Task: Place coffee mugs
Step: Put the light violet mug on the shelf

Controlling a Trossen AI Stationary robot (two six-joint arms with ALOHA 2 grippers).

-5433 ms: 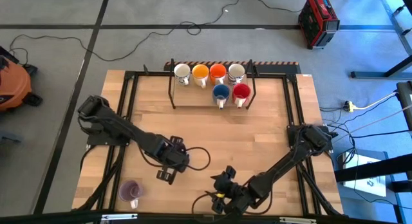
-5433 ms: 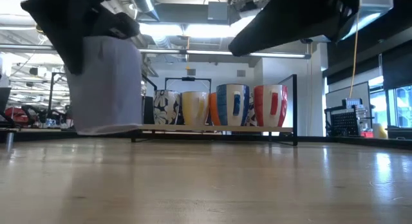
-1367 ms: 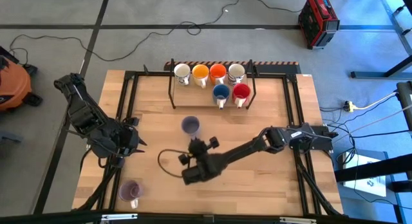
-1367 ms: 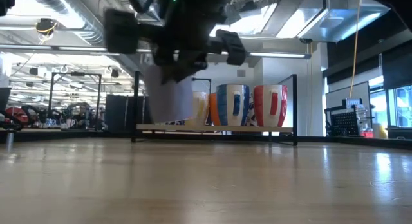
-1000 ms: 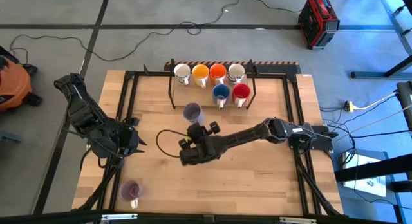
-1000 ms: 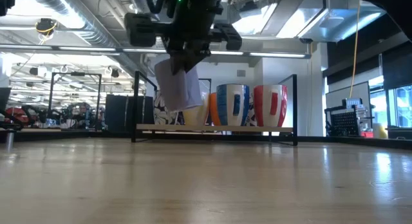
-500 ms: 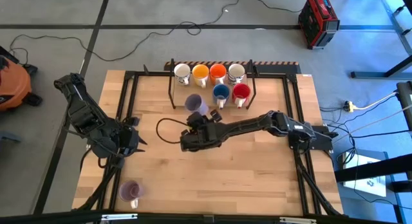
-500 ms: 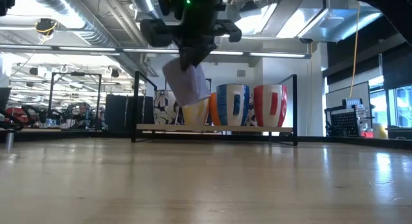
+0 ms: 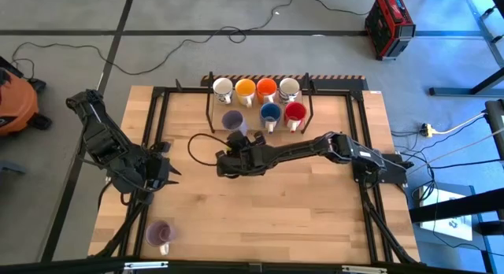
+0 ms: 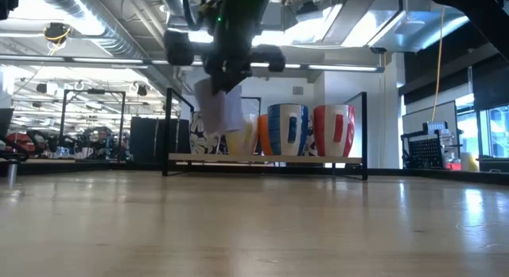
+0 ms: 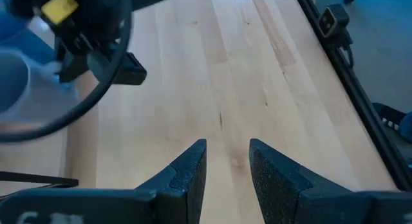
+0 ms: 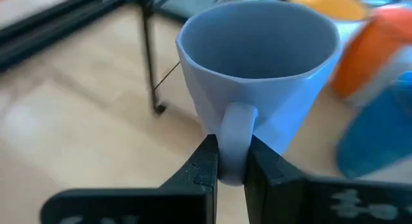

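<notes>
My right gripper [image 9: 235, 142] is shut on a pale purple mug [image 9: 233, 120], which hangs just left of the blue mug [image 9: 270, 112] at the front of the rack [image 9: 210, 109]. In the low view the purple mug [image 10: 221, 108] is above the rack's shelf. Behind it stand the white [image 9: 223, 87], yellow-orange [image 9: 245, 88], orange-red [image 9: 266, 87] and cream [image 9: 289, 87] mugs, and a red mug [image 9: 294, 111] stands beside the blue one. A second pale purple mug [image 9: 160, 233] stands on the table near the front left. My left gripper [image 11: 226, 161] is open over bare wood at the left. My right gripper pinches the purple mug's handle [image 12: 235, 124] between its two fingers [image 12: 205, 161], one on each flat side of the loop. The fingers come from the table's near side, slanting down. The mug is lifted clear, mouth up and a little tilted [image 10: 221, 108].
The rack's thin black posts [image 12: 149, 50] stand close to the held mug on its left. A black cable [image 9: 197, 148] loops from the right wrist over the table. A black frame [image 9: 157, 132] runs around the tabletop. Bare wood lies in front of the rack.
My right gripper has carried the purple mug toward the table's far edge, up to the rack's front row beside the blue mug. The mug has stayed clear of the table and has tipped a little on the way.
</notes>
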